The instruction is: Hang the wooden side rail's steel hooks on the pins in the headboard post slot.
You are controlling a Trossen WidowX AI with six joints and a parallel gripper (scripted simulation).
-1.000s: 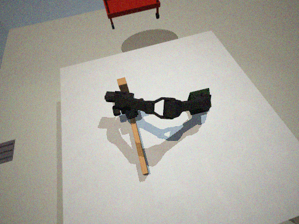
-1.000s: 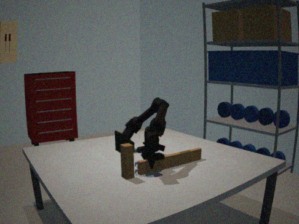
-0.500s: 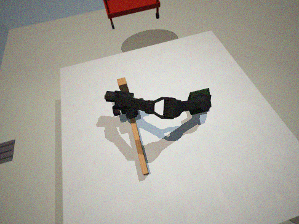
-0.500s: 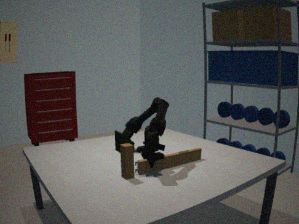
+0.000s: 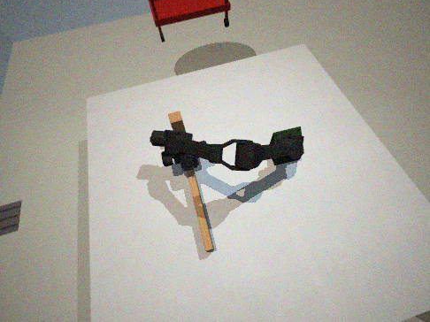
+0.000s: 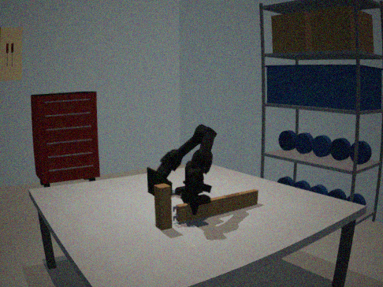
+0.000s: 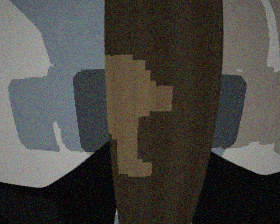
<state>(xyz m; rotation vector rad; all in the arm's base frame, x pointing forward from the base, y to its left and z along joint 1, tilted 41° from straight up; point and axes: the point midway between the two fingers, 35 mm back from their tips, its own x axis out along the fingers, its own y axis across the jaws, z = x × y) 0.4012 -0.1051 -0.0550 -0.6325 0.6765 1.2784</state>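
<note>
The wooden headboard post stands upright on the table. The wooden side rail lies on its narrow edge, its far end down on the table. Two small steel hooks on its near end face the post, with a narrow gap between them and the post in the exterior view. My gripper is shut on the rail near its hook end. Whether that end is slightly raised is hard to tell. The slot and pins are not visible, and the arm hides the hooks in the top view.
The arm's base stands on the white table, on the right in the top view. A red cart, a red drawer cabinet and a shelf with boxes stand off the table.
</note>
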